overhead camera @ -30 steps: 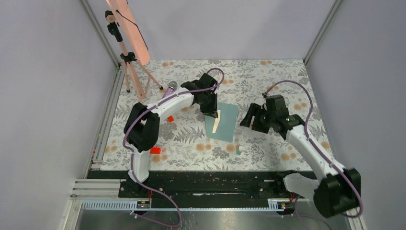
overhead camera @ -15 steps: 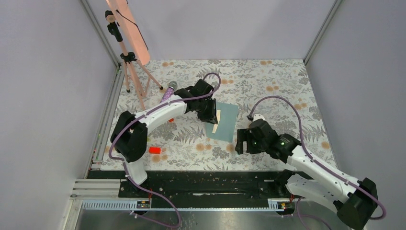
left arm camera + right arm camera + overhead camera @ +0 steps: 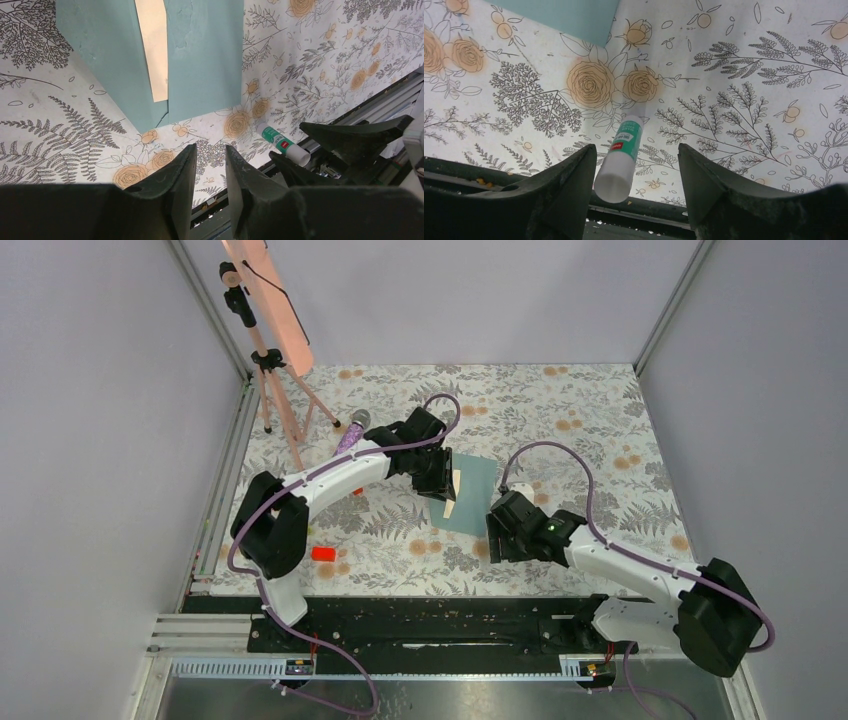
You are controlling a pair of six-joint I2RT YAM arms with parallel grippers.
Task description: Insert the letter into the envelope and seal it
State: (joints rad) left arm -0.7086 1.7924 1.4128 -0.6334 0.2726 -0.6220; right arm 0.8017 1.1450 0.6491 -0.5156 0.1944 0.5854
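Left pincer (image 3: 210, 160): fingers barely apart, a narrow slit with nothing in it. It hangs over bare desk (image 3: 310, 55). The envelope (image 3: 200, 60) lies flat just ahead of its tips.

The letter (image 3: 154, 50) shows only as a narrow tan strip between two teal panels, ahead and slightly left of this pincer. The rest is covered. Cannot tell whether it is fully seated.

Right pincer (image 3: 639, 175): jaws wide apart, empty, straddling a glue stick (image 3: 622, 150) that stands upright on the desk between the tips, not touched. One envelope corner sits ahead and to the left.

Likely step: pick up the glue to seal.

Risks, judged from here:
- The stick stands upright between the jaws. On closing, one finger may meet it first and tip it over. The round body could squirt out.
- The stick's white end points up; behind it is the dark rail (image 3: 469, 170) at the desk's near edge. A nudge that way may send it off the patterned surface.
- Coming down too low would scrape the fingertips on the desk. Staying too high would pinch only the top of the round body.
- Nothing pins the envelope. The panel left of the strip looks slightly lifted, so a brush from the left pincer could shift it or pull the letter out.
- With the strip exposed, glue could land on the letter instead of the flap.
- The two pincers work close together, so a careless sweep could make them collide.
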